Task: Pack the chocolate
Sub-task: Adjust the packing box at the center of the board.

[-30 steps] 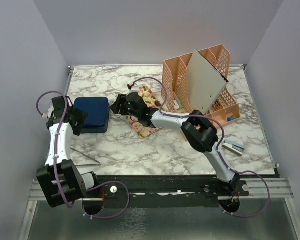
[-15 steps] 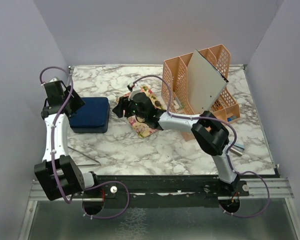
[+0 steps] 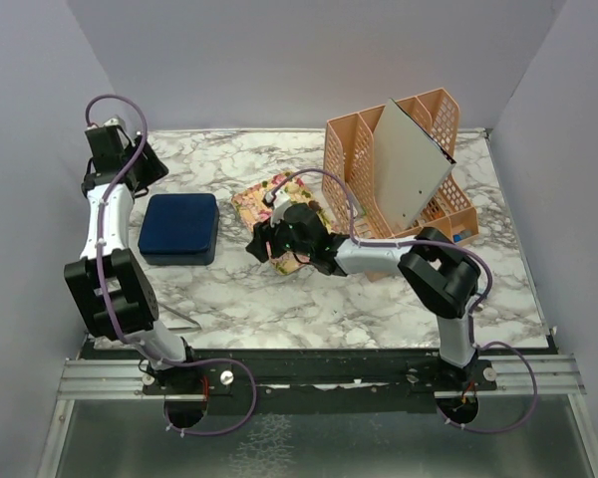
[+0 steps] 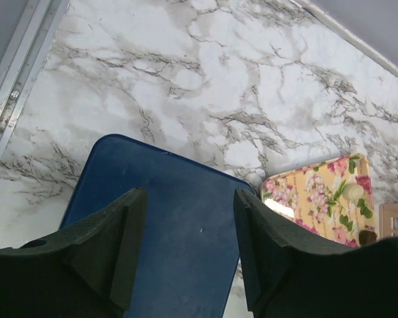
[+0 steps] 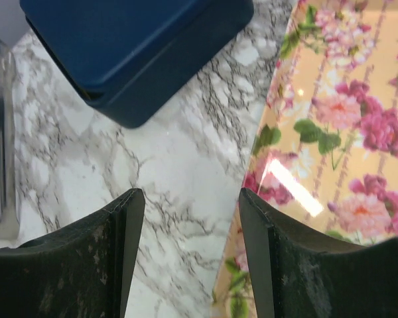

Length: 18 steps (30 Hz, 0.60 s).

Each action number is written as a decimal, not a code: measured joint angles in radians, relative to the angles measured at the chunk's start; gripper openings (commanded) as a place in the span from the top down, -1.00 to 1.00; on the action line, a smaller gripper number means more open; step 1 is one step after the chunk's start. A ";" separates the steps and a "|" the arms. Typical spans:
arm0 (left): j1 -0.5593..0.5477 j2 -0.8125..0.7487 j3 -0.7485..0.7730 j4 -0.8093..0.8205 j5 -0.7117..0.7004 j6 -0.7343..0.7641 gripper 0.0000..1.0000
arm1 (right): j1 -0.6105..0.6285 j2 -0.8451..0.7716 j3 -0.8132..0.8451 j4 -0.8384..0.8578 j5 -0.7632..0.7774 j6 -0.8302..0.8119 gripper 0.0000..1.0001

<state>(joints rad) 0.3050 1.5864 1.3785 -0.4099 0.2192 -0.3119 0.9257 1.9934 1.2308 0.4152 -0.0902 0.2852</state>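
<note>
- Grey-walled cell, white marble bench (image 3: 239, 289).
- Peach organiser (image 3: 344, 164), well right of the dark blue box (image 3: 181, 228).
- Floral tray (image 4: 318, 195), just right of the box, carries the chocolate (image 4: 353, 192).
- Left end effector (image 4: 189, 199), raised near the box's far-left corner: fingers apart, empty.
- Right end effector (image 5: 191, 199), between box and tray: fingers apart, empty.
</note>
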 measured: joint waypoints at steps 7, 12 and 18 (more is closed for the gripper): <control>-0.010 0.124 0.015 0.014 -0.016 -0.048 -0.07 | 0.000 -0.062 -0.108 0.003 -0.025 -0.026 -0.27; -0.029 0.240 0.053 0.020 -0.045 -0.077 -0.07 | 0.000 -0.075 -0.126 0.003 -0.040 -0.032 -0.27; -0.066 0.333 0.117 0.019 -0.067 -0.080 -0.07 | 0.000 -0.075 -0.127 0.003 -0.042 -0.040 -0.27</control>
<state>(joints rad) 0.2386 1.9194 1.4960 -0.3904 0.1524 -0.3916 0.9257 1.9182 1.1038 0.4179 -0.1326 0.2455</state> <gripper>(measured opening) 0.536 0.635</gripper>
